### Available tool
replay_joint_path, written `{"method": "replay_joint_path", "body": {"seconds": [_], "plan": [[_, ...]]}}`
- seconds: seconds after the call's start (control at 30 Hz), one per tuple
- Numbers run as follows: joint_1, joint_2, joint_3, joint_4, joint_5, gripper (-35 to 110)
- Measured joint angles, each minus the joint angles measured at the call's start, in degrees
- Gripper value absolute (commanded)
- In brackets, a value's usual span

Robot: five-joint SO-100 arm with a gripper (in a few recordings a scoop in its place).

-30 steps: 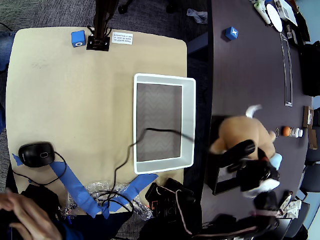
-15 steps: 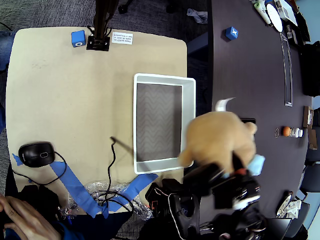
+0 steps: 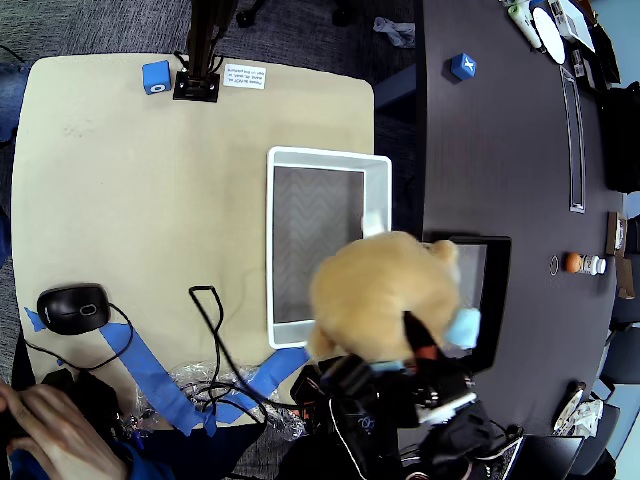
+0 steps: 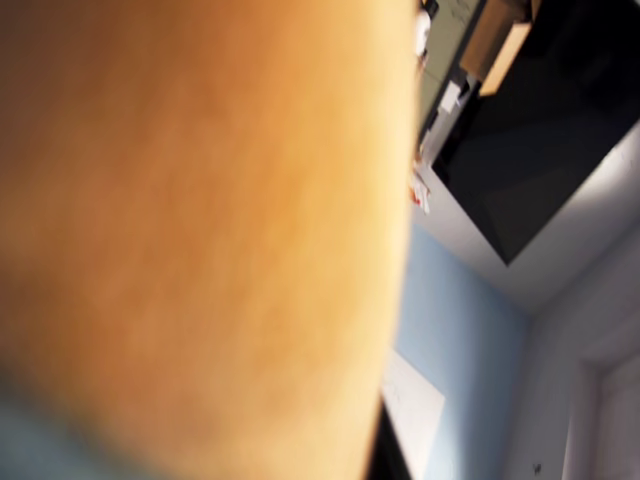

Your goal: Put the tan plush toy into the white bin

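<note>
The tan plush toy [image 3: 380, 292], tan-orange with a light blue limb at its right, hangs in the air over the lower right corner of the white bin [image 3: 320, 155] in the overhead view. It overlaps the bin's right rim and the gap beside it. My gripper [image 3: 415, 340] is shut on the toy's lower right side, and the black arm reaches up from the bottom edge. The bin has a grey patterned bottom and sits on the tan table [image 3: 130, 200]. Blurred tan plush [image 4: 200, 220] covers the left of the wrist view, close to the lens.
A black-rimmed tray [image 3: 497, 300] lies on the dark table [image 3: 500, 150] right of the toy. A black mouse [image 3: 72, 308], a loose cable [image 3: 215, 330] and blue tape [image 3: 150, 370] are at the lower left. A person's hand [image 3: 40, 430] is at that corner. Blue cubes [image 3: 156, 77] [image 3: 462, 67] lie far back.
The gripper has carried the plush toy leftward, from above the dark table and tray to over the bin's lower right corner. The loose cable has shifted left.
</note>
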Motion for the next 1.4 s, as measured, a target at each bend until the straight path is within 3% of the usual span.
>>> {"method": "replay_joint_path", "body": {"seconds": [1.2,1.4], "plan": [[-0.09,-28.83,4.31,-0.09,0.44,0],[-0.09,-36.04,-2.11,-0.09,0.44,0]]}}
